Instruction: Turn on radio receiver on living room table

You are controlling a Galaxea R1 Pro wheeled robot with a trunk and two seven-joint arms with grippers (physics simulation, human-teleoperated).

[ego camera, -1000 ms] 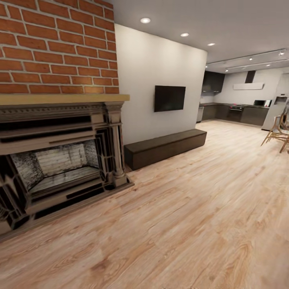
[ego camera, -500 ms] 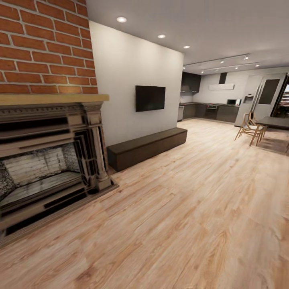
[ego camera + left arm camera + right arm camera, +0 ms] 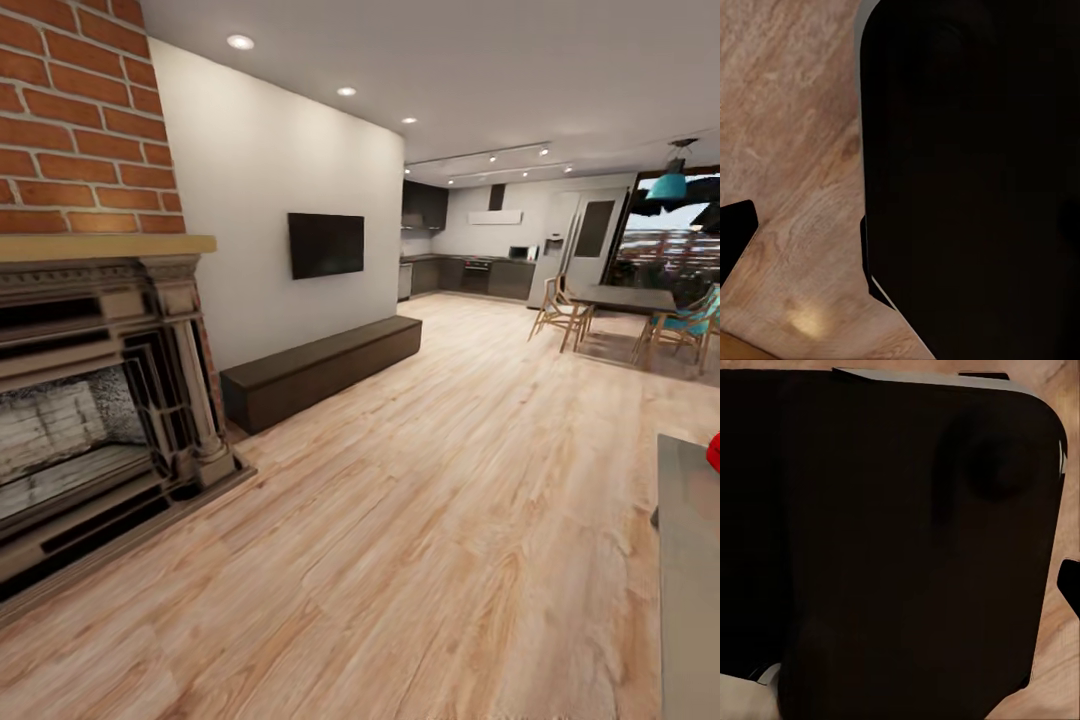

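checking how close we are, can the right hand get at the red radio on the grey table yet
Probably not yet. In the head view just a red sliver of the radio peeks in at the right edge, on the grey table whose corner is just entering view. No arm is extended toward it, so the robot likely needs to turn and drive closer first.

Your head camera takes in one brick fireplace at 9 o'clock, one wall-mounted television at 11 o'clock and one long dark bench beneath it. At 2 o'clock you have one dining table with at least three chairs and one teal pendant lamp. One grey table edge sits at 4 o'clock, with one red object at 3 o'clock. You count three round ceiling lights.
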